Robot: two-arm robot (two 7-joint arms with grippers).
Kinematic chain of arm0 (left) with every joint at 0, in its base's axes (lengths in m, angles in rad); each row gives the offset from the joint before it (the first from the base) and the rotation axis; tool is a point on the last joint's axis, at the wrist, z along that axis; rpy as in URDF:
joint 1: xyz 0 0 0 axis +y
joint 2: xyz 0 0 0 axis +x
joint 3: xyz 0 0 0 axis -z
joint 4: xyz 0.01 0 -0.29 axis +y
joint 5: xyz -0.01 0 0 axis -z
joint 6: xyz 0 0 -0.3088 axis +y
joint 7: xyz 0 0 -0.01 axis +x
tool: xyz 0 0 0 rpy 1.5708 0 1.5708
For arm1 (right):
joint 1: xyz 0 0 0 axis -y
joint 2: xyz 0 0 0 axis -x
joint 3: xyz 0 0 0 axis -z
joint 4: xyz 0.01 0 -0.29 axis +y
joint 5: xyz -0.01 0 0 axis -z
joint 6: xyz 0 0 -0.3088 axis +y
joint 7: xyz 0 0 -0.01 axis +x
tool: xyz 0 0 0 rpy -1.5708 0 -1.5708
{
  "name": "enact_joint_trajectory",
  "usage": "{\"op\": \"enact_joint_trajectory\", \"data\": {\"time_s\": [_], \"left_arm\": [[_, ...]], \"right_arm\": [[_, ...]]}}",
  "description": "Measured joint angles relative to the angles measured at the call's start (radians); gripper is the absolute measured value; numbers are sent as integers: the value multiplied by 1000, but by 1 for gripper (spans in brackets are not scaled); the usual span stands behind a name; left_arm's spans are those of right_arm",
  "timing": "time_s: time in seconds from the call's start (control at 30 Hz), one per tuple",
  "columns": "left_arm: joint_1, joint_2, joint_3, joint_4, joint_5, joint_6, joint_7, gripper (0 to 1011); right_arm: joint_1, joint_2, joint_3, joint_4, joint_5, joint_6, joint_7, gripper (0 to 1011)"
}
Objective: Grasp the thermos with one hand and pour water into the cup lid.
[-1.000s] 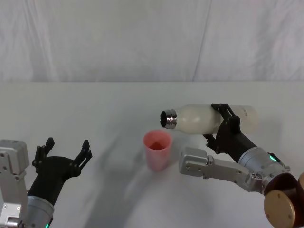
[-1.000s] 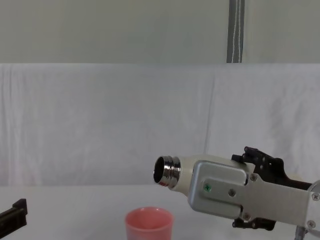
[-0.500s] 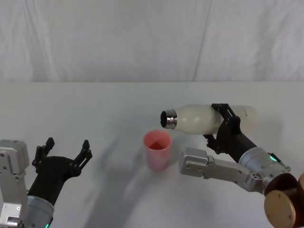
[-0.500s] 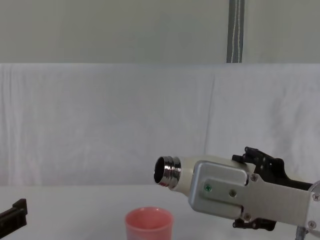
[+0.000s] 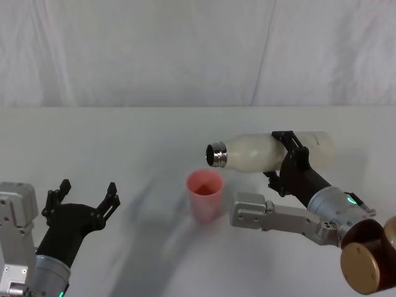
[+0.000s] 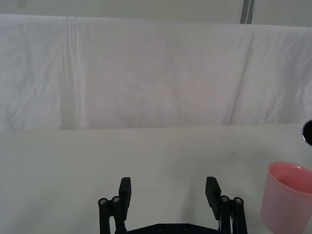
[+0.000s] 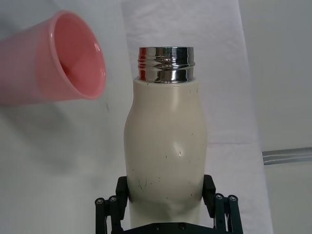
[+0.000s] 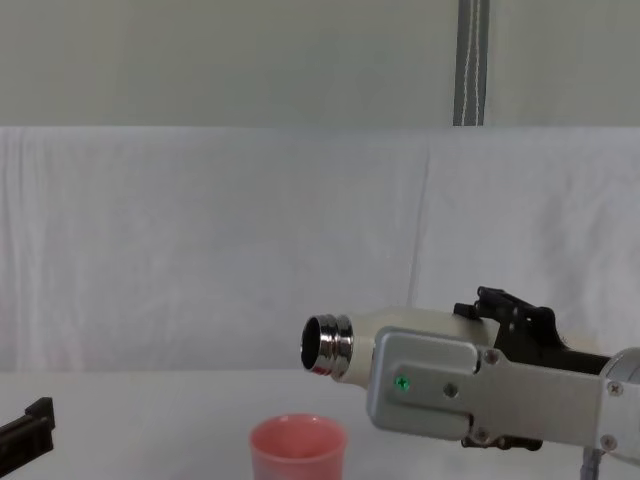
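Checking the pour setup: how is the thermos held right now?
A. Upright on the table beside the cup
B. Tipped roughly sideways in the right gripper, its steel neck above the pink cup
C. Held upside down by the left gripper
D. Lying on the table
B: the right gripper holds the thermos roughly horizontal, its neck over the cup lid.

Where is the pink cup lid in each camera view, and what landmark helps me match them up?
Head view: the cup lid stands at table centre, below the thermos mouth.
Left wrist view: cup lid at the right edge, beyond the open left claw.
Right wrist view: cup lid upper left, beside the steel neck.
Chest view: cup lid at bottom centre.
Shared landmark: the thermos's steel mouth, held by the right claw.
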Motion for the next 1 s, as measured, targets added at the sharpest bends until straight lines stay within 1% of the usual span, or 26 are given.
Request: {"op": "enact_joint_trajectory", "data": {"time_s": [0.2,0.43,1.0], "left_arm": [[0,0,0,0,0,0,0,1001],[0,0,0,0,0,0,0,1001],[0,0,0,0,0,0,0,1001]], "right_arm": [[10,1,-11,6,-19,6,5,946],[21,5,-29,9,-57,25,16,946],[36,15,-48,9,-100,37,29,946]]}}
